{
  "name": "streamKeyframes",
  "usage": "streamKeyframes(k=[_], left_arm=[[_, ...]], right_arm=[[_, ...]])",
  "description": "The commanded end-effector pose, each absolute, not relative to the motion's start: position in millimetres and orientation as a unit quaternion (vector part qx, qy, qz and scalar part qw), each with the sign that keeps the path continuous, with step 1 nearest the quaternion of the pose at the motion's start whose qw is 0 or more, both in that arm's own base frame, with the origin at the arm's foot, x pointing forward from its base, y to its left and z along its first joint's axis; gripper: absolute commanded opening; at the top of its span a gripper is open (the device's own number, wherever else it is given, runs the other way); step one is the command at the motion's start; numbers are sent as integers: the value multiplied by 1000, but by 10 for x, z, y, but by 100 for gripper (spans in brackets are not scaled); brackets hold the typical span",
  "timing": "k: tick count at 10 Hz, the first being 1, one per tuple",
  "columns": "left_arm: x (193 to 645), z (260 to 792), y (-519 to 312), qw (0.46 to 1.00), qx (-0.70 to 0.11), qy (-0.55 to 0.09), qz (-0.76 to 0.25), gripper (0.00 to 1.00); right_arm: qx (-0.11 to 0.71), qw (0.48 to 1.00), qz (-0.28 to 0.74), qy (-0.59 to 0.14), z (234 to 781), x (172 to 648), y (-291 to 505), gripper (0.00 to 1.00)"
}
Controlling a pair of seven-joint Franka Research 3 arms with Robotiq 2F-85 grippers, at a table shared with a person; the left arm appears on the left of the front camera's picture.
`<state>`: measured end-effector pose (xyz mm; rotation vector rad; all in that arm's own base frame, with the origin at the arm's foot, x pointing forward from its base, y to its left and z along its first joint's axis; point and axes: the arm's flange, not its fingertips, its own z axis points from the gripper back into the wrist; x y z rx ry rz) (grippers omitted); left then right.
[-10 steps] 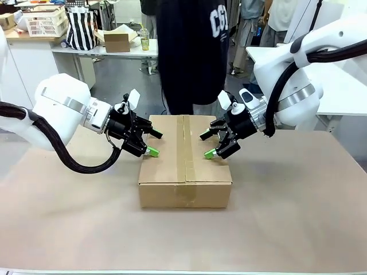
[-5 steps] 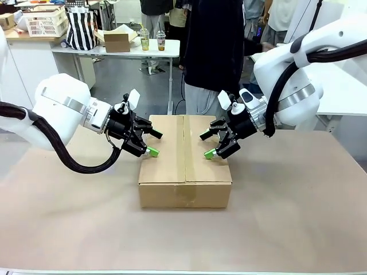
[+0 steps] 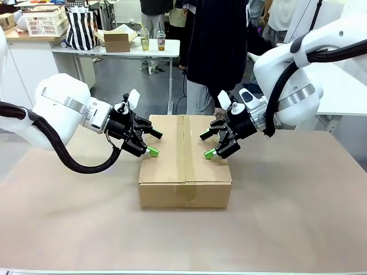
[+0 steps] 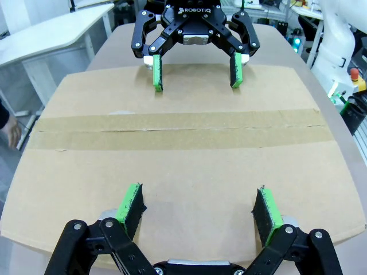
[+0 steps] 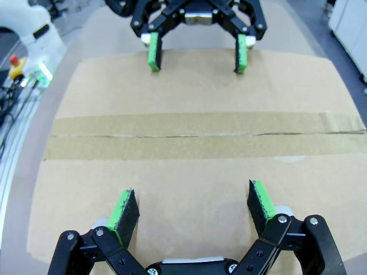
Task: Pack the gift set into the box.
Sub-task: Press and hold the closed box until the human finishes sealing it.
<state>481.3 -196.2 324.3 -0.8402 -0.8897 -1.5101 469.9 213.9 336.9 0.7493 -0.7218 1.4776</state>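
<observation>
currently the box [image 3: 184, 154], shut but with its tape slit along the seam, sits central on the worktop [image 3: 298, 200], left pincer [image 3: 155, 143] and right pincer [image 3: 206, 145] each spread wide at its opposite edges, the right one's body marked "robotiq".

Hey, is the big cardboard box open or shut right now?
Shut. The box has its top flaps lying flat, with a tape strip along the centre seam.
</observation>
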Motion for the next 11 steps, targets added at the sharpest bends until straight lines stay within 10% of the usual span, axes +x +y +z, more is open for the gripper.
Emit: streamKeyframes(k=[1,11], left_arm=[[4802,3224,-1947,565,-358,-377,-640,100],[4802,3224,-1947,565,-358,-377,-640,100]], right_arm=[[325,617,643,-317,3339,4697,2134,100],[325,617,643,-317,3339,4697,2134,100]])
